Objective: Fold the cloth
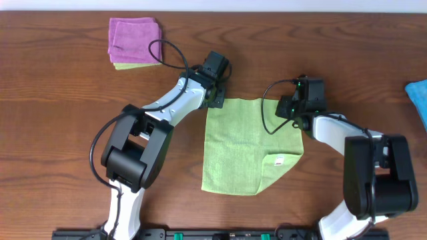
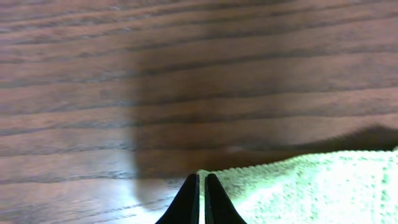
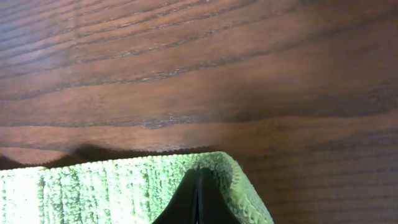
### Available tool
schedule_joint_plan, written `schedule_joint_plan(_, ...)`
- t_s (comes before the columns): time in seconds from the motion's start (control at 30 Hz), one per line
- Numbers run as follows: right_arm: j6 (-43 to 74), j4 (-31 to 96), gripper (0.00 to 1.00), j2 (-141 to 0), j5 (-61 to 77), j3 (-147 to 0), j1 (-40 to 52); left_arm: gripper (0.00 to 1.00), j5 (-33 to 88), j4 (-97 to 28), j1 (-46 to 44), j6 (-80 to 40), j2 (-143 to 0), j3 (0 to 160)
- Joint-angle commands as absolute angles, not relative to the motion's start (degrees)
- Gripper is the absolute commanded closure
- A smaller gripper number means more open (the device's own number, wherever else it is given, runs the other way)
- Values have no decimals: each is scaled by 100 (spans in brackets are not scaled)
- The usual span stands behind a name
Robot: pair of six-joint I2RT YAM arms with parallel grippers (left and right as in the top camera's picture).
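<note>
A light green cloth (image 1: 237, 147) lies on the wooden table, with its lower right corner turned over and showing a white label (image 1: 279, 160). My left gripper (image 1: 217, 100) is at the cloth's far left corner. In the left wrist view the fingers (image 2: 201, 177) are pressed together at the very corner of the cloth (image 2: 311, 186). My right gripper (image 1: 291, 110) is at the far right corner. In the right wrist view the fingers (image 3: 198, 174) are shut, with the cloth's corner (image 3: 106, 186) bunched around their tips.
A folded pink cloth (image 1: 133, 37) lies on a yellow-green one at the back left. A blue cloth (image 1: 419, 97) shows at the right edge. Black cables loop from both wrists above the table.
</note>
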State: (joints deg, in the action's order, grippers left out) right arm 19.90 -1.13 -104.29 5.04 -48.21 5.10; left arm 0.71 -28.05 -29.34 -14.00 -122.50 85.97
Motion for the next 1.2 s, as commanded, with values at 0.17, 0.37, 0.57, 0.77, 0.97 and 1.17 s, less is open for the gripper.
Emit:
schedule_joint_plan(0.17, 1575, -10, 99, -10641, 3, -5092, 565, 94, -183, -2781, -2707, -1483, -12256, 8685)
schedule_joint_plan(0.37, 1577, 1487, 98, -10519, 86, -5798, 572, 94, -121, -3743, -2703, -1507, -12167, 9096)
schedule_joint_plan(0.57, 1577, 1695, 84, -10368, 89, -6178, 574, 94, 519, -4237, -2716, -1455, -12011, 9478)
schedule_joint_plan(0.77, 1651, 2493, 21, -10143, 38, -6259, 659, 94, 816, -4735, -2936, -1457, -11922, 9478)
schedule_joint_plan(0.97, 2362, 3017, 87, -10042, -1, -6125, 694, 94, 1015, -4617, -3317, -1487, -11939, 9443)
schedule_joint_plan(1.17, 2528, 3098, 98, -10042, -3, -5916, 694, 94, 836, -4471, -3651, -1667, -12086, 9393)
